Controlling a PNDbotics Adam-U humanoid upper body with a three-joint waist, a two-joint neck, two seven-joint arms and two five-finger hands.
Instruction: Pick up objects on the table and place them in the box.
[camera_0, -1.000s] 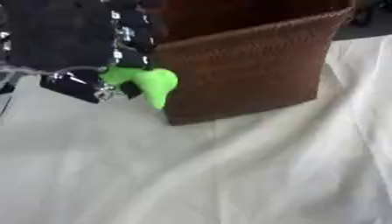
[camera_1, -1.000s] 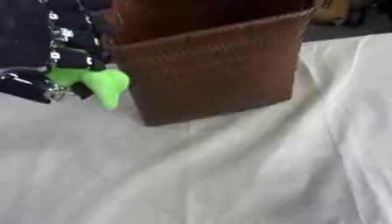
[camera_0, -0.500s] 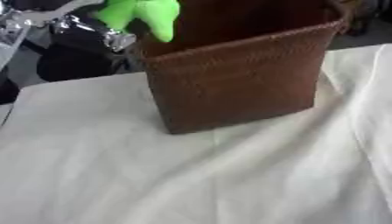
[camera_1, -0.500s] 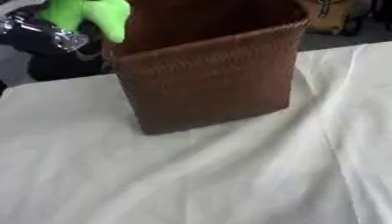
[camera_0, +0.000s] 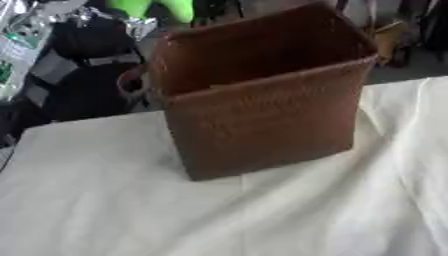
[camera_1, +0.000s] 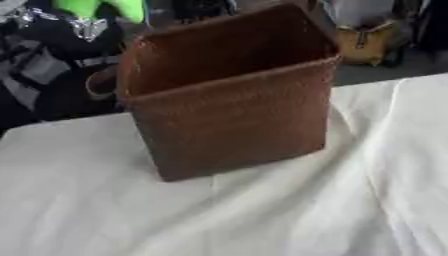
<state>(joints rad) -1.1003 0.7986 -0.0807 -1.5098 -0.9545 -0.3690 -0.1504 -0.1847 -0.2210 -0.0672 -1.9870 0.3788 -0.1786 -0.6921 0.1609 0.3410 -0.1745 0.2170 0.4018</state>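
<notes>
The box (camera_0: 262, 105) stands on the bench (camera_0: 105, 200), at centre and toward twelve o'clock. An object (camera_0: 162, 7) hangs at eleven o'clock, above the box's far left corner. A bag (camera_1: 367, 42) sits behind the bench at one o'clock.

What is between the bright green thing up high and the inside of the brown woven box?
Only the brown woven box's near-left rim and air lie below the bright green thing, in the left eye view.

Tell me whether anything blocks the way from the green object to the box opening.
Nothing visible does. The green object is up at the top edge, above and just left of the box. The box's top is open and what shows of its inside looks bare. Only the near-left rim lies between them.
</notes>
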